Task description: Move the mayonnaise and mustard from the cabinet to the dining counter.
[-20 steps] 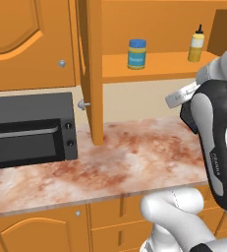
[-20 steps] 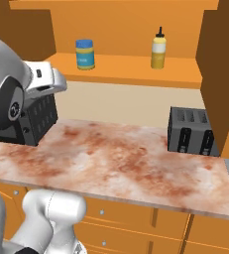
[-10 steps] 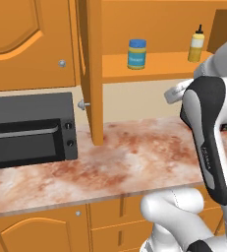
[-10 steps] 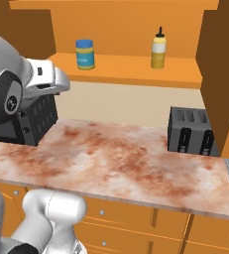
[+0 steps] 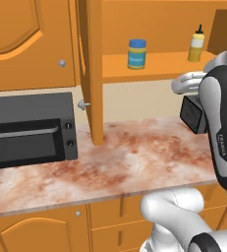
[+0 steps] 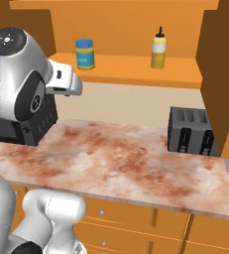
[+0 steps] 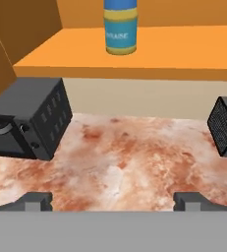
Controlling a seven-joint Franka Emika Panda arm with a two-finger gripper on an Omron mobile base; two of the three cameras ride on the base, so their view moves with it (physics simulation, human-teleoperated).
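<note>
Kitchen wall run: open orange cabinet (image 5: 93,69) over a marbled counter (image 5: 134,157), black microwave (image 5: 31,128) at 9 o'clock, dark toaster (image 6: 190,131) at 3 o'clock. Mayonnaise jar (image 7: 121,27) stands upright on the shelf, 12 o'clock in the hand view; mustard bottle (image 6: 158,49) well apart to its right, also upright. Gripper (image 7: 113,202) fingers spread wide, empty, well short of the shelf. Jar likely rigid, smooth, a bit slick: pinch across the label band below the lid. Bottle looks light, squeezable, tippy: take the mid-body.

mayonnaise (image 7: 120,27) lid partly beyond frame edge
</note>
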